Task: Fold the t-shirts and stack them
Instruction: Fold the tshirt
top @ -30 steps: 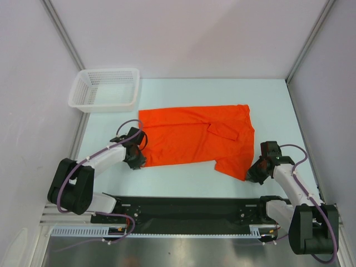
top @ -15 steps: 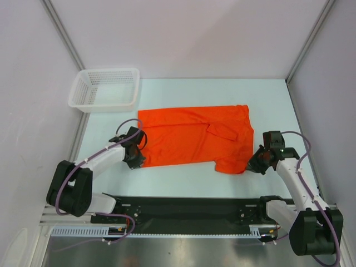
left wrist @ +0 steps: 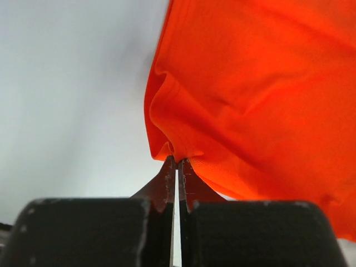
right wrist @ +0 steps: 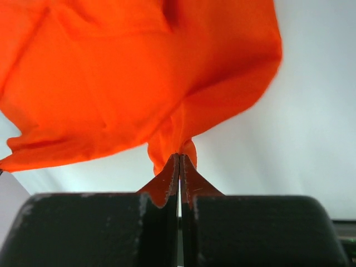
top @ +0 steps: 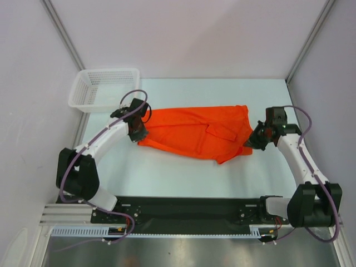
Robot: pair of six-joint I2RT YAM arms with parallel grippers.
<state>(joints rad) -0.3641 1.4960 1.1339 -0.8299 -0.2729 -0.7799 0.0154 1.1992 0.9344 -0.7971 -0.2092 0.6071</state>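
The orange-red t-shirt [top: 192,132] lies stretched across the middle of the table, its near edge lifted and drawn toward the back. My left gripper [top: 139,132] is shut on the shirt's left edge; the left wrist view shows the cloth [left wrist: 250,94] bunched at the closed fingertips [left wrist: 168,172]. My right gripper [top: 251,142] is shut on the shirt's right edge; the right wrist view shows the cloth [right wrist: 139,83] hanging from the closed fingertips [right wrist: 187,173] above the table.
A white mesh basket [top: 105,89] stands at the back left, close behind my left gripper. Grey walls and metal frame posts enclose the pale table [top: 167,178]. The black base rail [top: 183,208] runs along the near edge.
Both grippers have moved toward the back of the table, carrying the shirt's near edge up and over. The shirt now covers a narrower strip than before.
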